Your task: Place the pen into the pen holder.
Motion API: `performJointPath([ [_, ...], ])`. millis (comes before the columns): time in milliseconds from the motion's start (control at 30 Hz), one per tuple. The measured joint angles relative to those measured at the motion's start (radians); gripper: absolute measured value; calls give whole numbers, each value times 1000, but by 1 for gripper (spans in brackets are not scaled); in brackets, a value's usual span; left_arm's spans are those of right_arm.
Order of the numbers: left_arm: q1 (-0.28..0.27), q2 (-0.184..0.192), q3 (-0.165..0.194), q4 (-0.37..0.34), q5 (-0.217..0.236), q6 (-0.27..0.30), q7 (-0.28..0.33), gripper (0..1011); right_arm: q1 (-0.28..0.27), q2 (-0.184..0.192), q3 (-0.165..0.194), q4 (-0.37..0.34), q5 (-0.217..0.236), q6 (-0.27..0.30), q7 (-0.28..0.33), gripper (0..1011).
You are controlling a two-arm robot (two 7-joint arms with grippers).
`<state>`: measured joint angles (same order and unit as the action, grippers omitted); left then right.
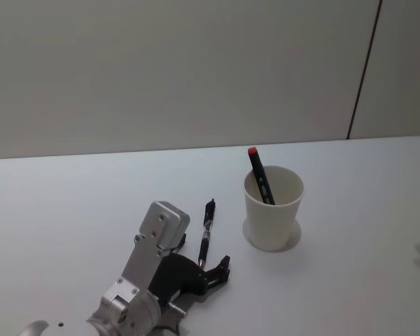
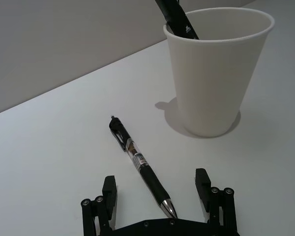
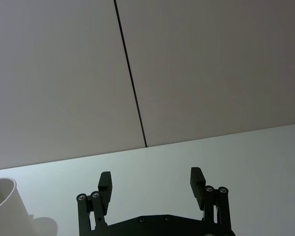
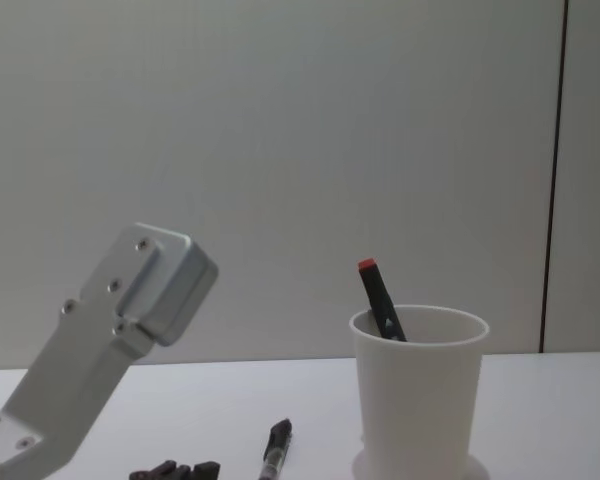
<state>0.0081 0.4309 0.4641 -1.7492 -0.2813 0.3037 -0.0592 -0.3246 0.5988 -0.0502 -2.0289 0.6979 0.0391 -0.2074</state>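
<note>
my left jaws sit released with the pen (image 2: 141,167) tip between them on the counter (image 2: 49,162), aligned to pinch; pen holder (image 2: 214,83) just ahead; right jaws released, idle beyond it.

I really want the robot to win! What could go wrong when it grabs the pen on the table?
The open left pincer straddles just the tip end of the black click pen; gripped there, it might tilt or slip. The white paper cup stands close and could get knocked. The red-capped black pen leaning inside might block it.
</note>
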Motion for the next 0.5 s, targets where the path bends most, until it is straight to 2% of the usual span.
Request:
performJointPath([
  [233, 4, 1, -1, -2, -1, 1, 3, 998, 0, 0, 0, 0, 0, 0, 0, 1002],
  [433, 6, 1, 0, -3, -1, 2, 3, 878, 0, 0, 0, 0, 0, 0, 0, 1002],
  [500, 6, 1, 0, -3, -1, 3, 3, 869, 0, 0, 0, 0, 0, 0, 0, 1002],
])
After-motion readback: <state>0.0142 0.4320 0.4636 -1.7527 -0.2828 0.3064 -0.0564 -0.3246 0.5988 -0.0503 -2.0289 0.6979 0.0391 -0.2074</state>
